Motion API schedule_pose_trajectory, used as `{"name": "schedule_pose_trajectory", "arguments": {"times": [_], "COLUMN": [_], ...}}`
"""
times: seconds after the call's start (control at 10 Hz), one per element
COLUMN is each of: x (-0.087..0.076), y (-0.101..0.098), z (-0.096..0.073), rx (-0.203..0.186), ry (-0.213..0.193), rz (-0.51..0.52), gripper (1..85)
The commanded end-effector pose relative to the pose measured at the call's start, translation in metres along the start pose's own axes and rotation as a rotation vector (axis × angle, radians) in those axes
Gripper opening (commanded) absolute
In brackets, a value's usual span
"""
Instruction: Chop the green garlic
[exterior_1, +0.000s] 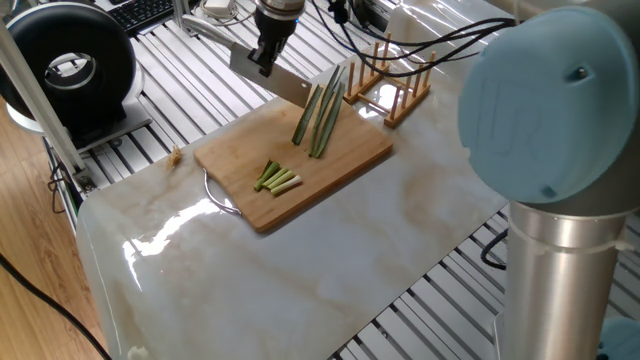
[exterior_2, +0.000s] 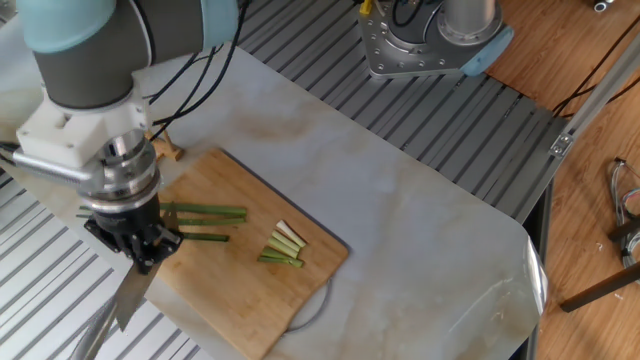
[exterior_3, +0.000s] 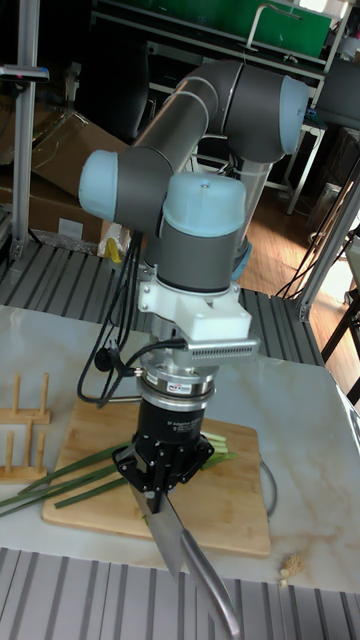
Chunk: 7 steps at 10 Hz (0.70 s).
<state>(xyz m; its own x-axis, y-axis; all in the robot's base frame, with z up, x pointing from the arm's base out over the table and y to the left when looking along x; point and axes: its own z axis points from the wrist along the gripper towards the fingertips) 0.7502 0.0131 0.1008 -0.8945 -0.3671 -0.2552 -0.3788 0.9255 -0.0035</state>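
Marble table (exterior_1: 420, 210) under a bamboo cutting board (exterior_1: 350, 160). On the board, long green garlic (exterior_1: 322, 110) stalks beside already cut pieces (exterior_1: 277, 179). Hand (exterior_2: 140, 258) clamped on a knife (exterior_2: 128, 295), raised off the board's edge: between chops. Next, probably: blade drawn further away from the stalks. Visible in the tall view and one fixed view: blade's full length (exterior_3: 180, 550); hidden in the other fixed view: the peg rack (exterior_1: 390, 85).

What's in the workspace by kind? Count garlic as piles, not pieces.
Board: 1
Knife: 1
Rack: 1
Garlic piles: 2, the long stalks and the cut pieces
Total: 5
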Motion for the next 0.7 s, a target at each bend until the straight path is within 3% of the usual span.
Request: {"name": "schedule_pose_trajectory", "arguments": {"times": [0.0, 0.3, 0.6], "x": [-0.012, -0.013, -0.002], "y": [0.004, 0.006, 0.003], "z": [0.009, 0.020, 0.024], "rx": [0.005, -0.008, -0.003], "ry": [0.005, 0.021, 0.053], "rz": [0.010, 0.007, -0.003], "gripper": [1.3, 1.3, 1.3]}}
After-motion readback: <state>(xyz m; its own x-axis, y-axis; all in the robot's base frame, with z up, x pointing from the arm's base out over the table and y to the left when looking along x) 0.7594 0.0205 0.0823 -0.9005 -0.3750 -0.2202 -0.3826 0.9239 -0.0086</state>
